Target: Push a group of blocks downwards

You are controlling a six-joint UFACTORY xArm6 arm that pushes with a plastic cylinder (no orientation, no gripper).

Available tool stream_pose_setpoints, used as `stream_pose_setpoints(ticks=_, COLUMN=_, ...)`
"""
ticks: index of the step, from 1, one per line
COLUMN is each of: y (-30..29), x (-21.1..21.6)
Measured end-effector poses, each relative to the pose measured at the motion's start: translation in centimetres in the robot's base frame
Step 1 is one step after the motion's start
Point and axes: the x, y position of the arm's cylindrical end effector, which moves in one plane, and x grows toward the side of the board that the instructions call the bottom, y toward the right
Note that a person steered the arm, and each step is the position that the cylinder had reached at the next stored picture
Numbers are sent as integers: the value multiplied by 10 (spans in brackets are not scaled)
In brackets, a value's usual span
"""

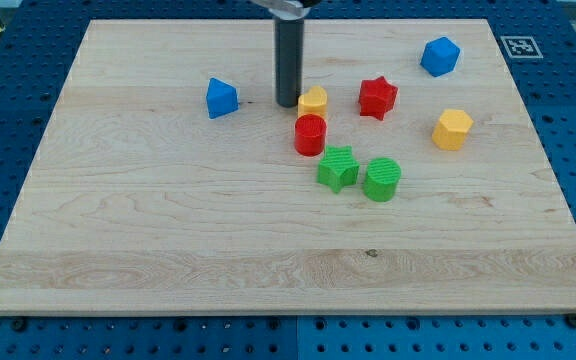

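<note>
A blue block (222,97) is noted well to the view's left, apart from the rest. The tip (288,104) is found just left of the yellow block (314,100), touching or nearly so; no gripper is fitted and nothing is held. The group lies right of and below the tip: red cylinder (310,134), green star (338,167), green cylinder (381,179). A downward push is judged to require the tip above the yellow block.

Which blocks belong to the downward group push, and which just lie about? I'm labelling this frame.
Likely in the job:
my tip, left of the yellow block
red cylinder
green star
green cylinder

Likely lying about:
blue block at the left
red star
blue cube
yellow hexagon
</note>
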Motion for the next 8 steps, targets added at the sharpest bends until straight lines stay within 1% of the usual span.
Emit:
stream_pose_setpoints(ticks=1, y=-36, x=1)
stream_pose_setpoints(ticks=2, y=-28, x=20)
stream_pose_setpoints(ticks=3, y=14, x=31)
stream_pose_setpoints(ticks=4, y=50, x=20)
stream_pose_setpoints(ticks=5, y=57, x=-22)
stream_pose_setpoints(ticks=6, y=50, x=-21)
stream_pose_setpoints(ticks=7, y=39, x=-30)
stream_pose_setpoints(ticks=8, y=92, x=-53)
